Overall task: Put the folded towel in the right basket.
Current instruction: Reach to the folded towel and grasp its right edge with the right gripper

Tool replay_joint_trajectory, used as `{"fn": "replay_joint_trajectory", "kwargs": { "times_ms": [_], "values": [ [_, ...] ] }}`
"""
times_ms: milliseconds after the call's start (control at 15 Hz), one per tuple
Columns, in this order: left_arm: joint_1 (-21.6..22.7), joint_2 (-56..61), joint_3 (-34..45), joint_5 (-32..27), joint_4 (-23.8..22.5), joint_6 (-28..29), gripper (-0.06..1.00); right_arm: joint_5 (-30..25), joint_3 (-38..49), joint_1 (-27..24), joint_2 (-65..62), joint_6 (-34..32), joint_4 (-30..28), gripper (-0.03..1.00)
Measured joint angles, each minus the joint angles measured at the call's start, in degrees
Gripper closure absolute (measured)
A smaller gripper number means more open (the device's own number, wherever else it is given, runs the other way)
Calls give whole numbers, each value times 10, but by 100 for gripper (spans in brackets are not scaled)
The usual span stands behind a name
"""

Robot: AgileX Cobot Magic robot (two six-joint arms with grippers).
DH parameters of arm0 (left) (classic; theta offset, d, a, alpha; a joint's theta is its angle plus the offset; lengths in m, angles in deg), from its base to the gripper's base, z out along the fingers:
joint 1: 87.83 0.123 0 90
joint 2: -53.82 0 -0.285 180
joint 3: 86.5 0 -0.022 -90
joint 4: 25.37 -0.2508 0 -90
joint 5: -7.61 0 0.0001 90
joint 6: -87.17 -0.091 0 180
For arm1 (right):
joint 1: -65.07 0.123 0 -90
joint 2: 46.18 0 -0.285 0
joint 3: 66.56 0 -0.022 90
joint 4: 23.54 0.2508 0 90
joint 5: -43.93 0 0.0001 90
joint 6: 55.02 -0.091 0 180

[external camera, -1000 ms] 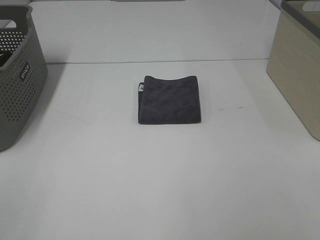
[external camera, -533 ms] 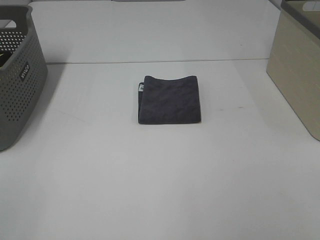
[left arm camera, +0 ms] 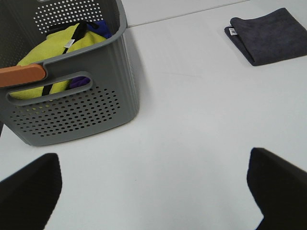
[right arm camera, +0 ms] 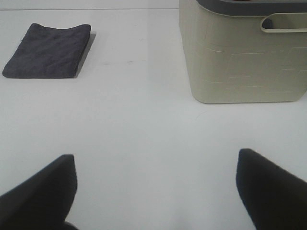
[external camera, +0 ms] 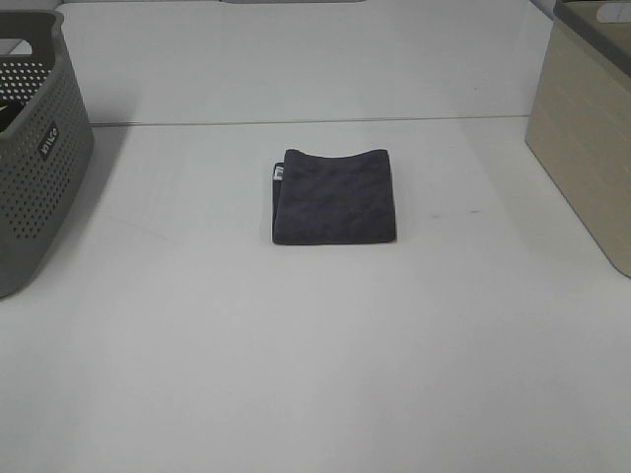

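A dark grey folded towel (external camera: 335, 195) lies flat in the middle of the white table; it also shows in the left wrist view (left arm camera: 268, 36) and the right wrist view (right arm camera: 48, 50). The right basket (external camera: 587, 118) is beige with a grey rim, at the table's right edge, also seen in the right wrist view (right arm camera: 242, 52). Neither arm shows in the exterior view. My left gripper (left arm camera: 153, 191) is open and empty, near the left basket. My right gripper (right arm camera: 156, 191) is open and empty, beside the beige basket and well apart from the towel.
A grey perforated basket (external camera: 35, 148) stands at the left edge; the left wrist view (left arm camera: 72, 96) shows yellow and purple cloths inside it. The white table (external camera: 315, 345) spreads around the towel.
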Motion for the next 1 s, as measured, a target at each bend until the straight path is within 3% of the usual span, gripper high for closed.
{"fn": "replay_joint_trajectory", "kwargs": {
  "times_ms": [1000],
  "values": [
    [0,0,0,0,0,0,-4,0,0,0,0,0,0,13]
  ]
}}
